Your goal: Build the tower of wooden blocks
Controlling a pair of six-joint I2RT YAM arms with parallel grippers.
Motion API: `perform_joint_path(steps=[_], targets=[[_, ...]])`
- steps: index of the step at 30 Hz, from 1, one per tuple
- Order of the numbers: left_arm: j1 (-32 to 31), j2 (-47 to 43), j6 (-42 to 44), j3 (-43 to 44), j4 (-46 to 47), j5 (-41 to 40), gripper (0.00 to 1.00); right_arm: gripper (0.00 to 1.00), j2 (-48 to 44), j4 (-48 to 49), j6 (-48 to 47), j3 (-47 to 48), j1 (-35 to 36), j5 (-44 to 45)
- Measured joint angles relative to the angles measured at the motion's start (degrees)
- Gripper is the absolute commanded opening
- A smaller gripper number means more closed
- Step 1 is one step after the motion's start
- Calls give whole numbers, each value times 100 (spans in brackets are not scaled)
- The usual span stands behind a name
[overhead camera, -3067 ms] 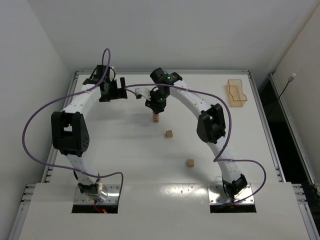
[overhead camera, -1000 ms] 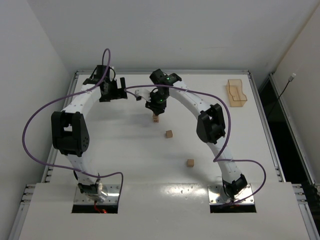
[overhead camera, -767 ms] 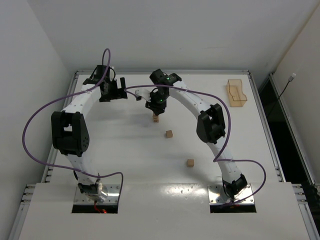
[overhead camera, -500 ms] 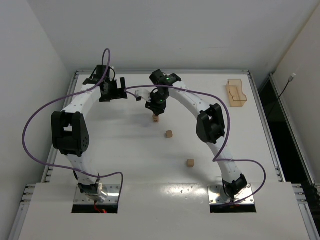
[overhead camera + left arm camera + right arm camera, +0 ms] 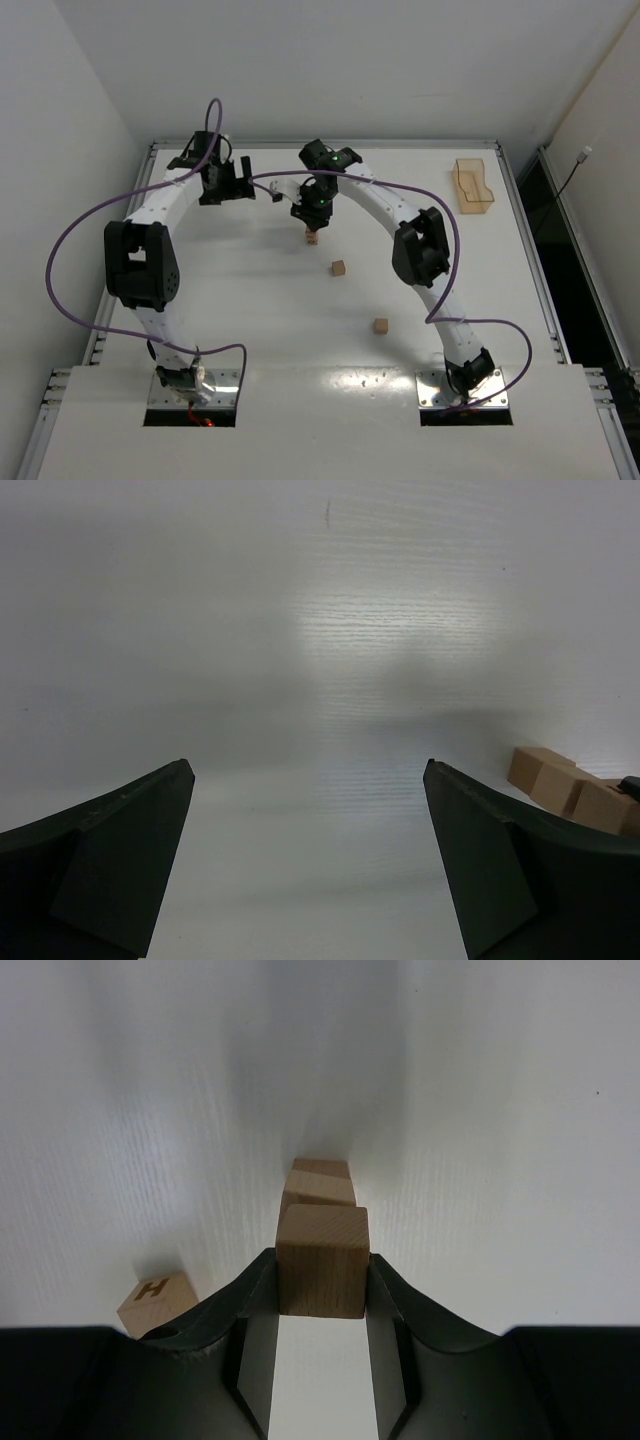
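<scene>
Clamping a wood block [image 5: 322,1245], seemingly atop the tower [image 5: 320,1182]: right claw [image 5: 321,1270]; left claw [image 5: 308,770] gapes.

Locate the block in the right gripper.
Centre of the right wrist view: the held block is clamped in the right gripper, over the tower base block.

table [image 5: 250,320] | two loose wood blocks [image 5: 339,268] [image 5: 381,325] | tower [image 5: 313,238] | orange tray [image 5: 473,187] (far right corner)

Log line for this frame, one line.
right fingers: shut on wood block | at tower, contact unclear | left fingers: open, empty | two loose blocks
</scene>
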Motion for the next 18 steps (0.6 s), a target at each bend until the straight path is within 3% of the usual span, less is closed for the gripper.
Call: perform_joint_path(steps=[18], targets=[[0, 94, 0, 0, -4, 2, 100, 62, 7, 22, 46, -37, 44, -7]])
